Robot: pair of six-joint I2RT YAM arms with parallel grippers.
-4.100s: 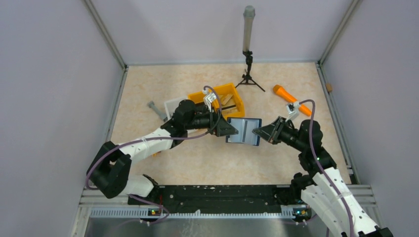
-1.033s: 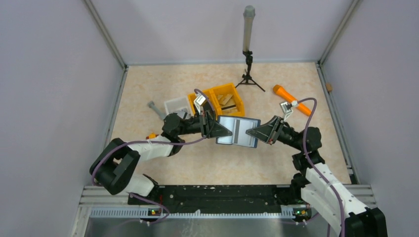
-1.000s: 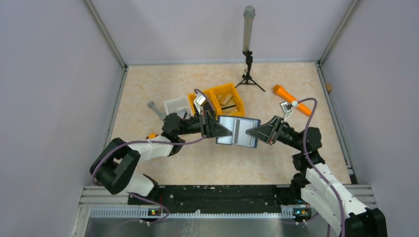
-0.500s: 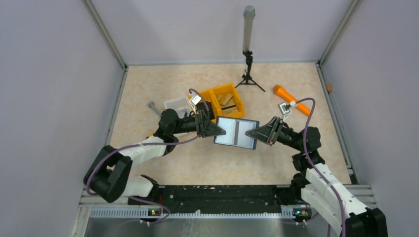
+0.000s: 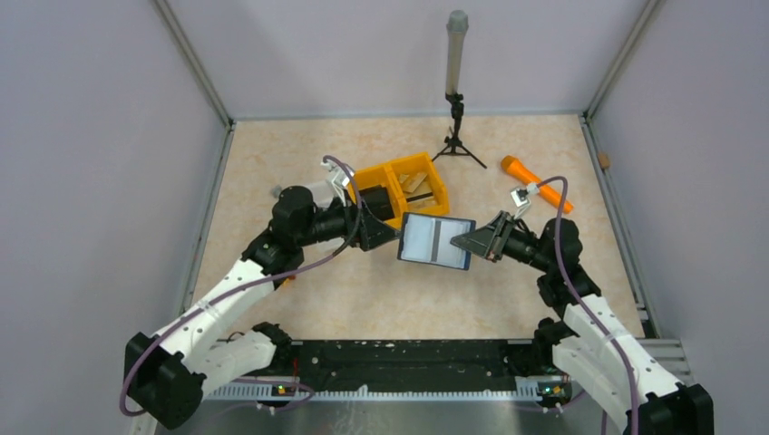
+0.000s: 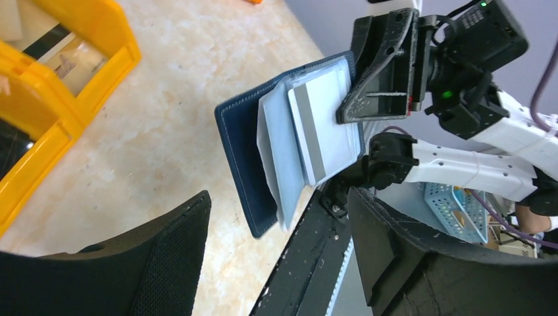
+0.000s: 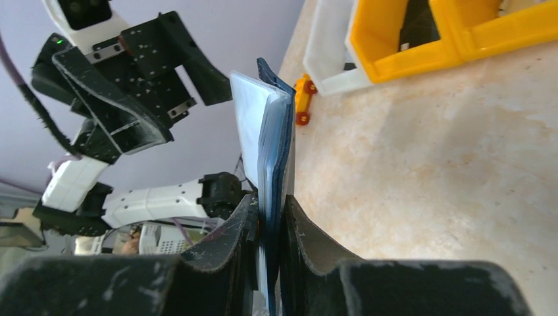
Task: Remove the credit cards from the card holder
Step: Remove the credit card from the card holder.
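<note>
Up in the air over the middle of the table (image 5: 363,299) hangs the card holder (image 5: 435,241). It is open like a book. Its pale inside faces up, and its dark blue outside faces the table. Its long way runs from left to right. The grey stripe near its middle runs from the back of the table toward the front, a little tilted.

A flat pale card (image 6: 327,122) with a grey stripe lies on the right half, tucked in among thin see-through sleeves.

The right gripper (image 5: 469,243) is pinched tight on the right edge of the card holder, and one finger presses on the card too. The left gripper (image 5: 379,233) is just to the left of the card holder, not touching it. Its two black fingers are wide apart with nothing between them.

Right behind the left gripper sits a yellow plastic bin (image 5: 400,164) with two parts. A black block (image 5: 377,201) is in its left part. A small white box (image 5: 319,190) peeks out beside the bin. Farther back stands a little black tripod (image 5: 457,140) with a grey tube on top. An orange stick-shaped thing (image 5: 533,181) lies near the back right. The table top is pale and looks like stone.
</note>
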